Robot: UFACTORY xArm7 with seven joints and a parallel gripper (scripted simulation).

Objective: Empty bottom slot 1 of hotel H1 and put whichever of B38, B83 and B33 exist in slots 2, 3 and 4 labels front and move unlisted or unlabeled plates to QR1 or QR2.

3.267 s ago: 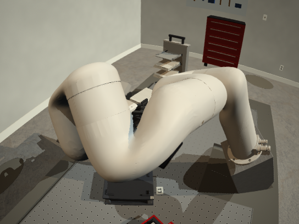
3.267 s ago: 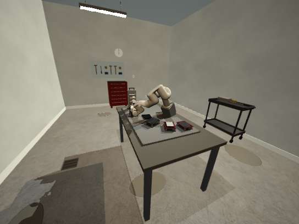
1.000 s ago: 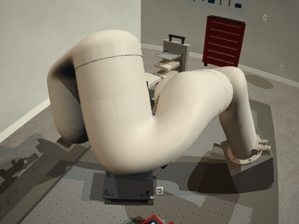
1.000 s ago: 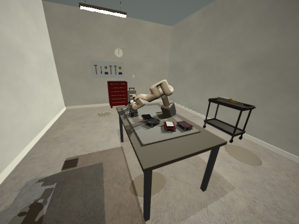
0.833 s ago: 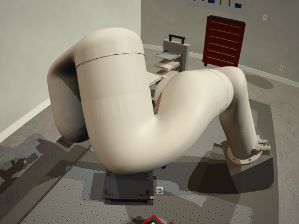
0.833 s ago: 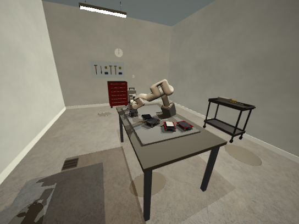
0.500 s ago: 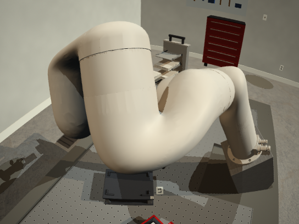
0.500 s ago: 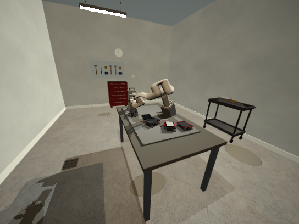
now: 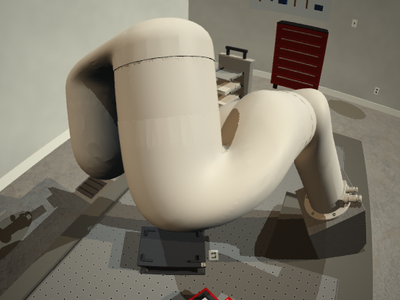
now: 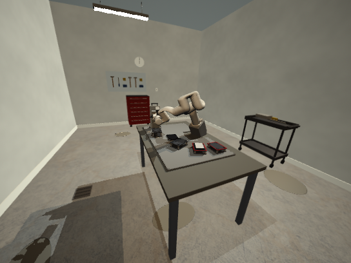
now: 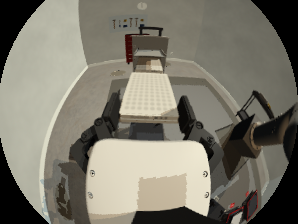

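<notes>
In the wrist view my gripper point(image 11: 149, 101) is shut on the near end of a white well plate point(image 11: 148, 95), with one finger on each long side. The plate lies flat and points lengthwise at the plate hotel H1 point(image 11: 150, 47), a short way in front of it. I cannot read any label on the plate. In the top view the arm point(image 9: 173, 140) hides the gripper and the plate. The hotel point(image 9: 235, 79) shows behind the arm with plates on two visible shelves; its lowest part is hidden. In the exterior view the gripper point(image 10: 157, 125) is next to the hotel point(image 10: 154, 109).
A black empty nest point(image 9: 172, 253) with a small deck label point(image 9: 213, 254) lies below the arm. The exterior view shows two black nests point(image 10: 177, 140) mid-table and two red-edged nests, one with a white plate point(image 10: 199, 147), one bare point(image 10: 217, 146). The arm base point(image 10: 197, 127) stands at the table's right edge.
</notes>
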